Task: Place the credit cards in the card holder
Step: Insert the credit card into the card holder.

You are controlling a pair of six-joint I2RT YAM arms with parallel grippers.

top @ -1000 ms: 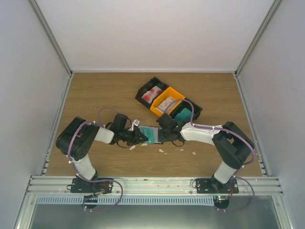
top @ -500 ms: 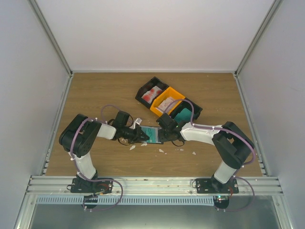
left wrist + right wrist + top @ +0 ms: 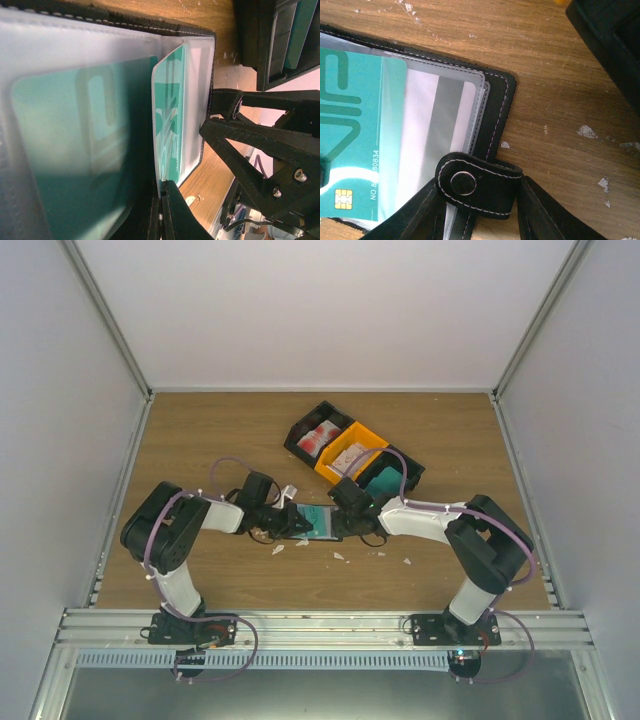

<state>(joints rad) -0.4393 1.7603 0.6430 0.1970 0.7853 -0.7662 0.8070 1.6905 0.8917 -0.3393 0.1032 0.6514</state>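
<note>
A black stitched folding card holder (image 3: 496, 117) lies open on the wooden table (image 3: 200, 440), about midway between the left and right edges and nearer the near edge than the far one, with both arms meeting over it. The left arm's fingers (image 3: 174, 219) are pinched shut on the near edge of a teal plastic credit card (image 3: 360, 115) printed with large darker teal letters and a gold chip. The card is held at a tilt with one edge in the holder's right-hand clear plastic sleeve (image 3: 455, 110). In the left wrist view a second teal card (image 3: 65, 150) sits inside a cloudy sleeve beside the held one. The right arm's fingers (image 3: 547, 212) are part open on either side of the holder's black snap-button strap (image 3: 480, 185), which pokes out over the holder's stitched border. Toward the far edge, right of centre, three open-topped plastic bins stand touching in a slanted row. The first black bin (image 3: 303, 420) holds red-and-white cards (image 3: 320, 437), the orange bin (image 3: 375, 438) holds pale cards (image 3: 350, 455), and the second black bin (image 3: 412, 468) holds teal cards (image 3: 383, 480). Small white scraps (image 3: 340, 555) lie on the bare wood just nearer than the holder.
</note>
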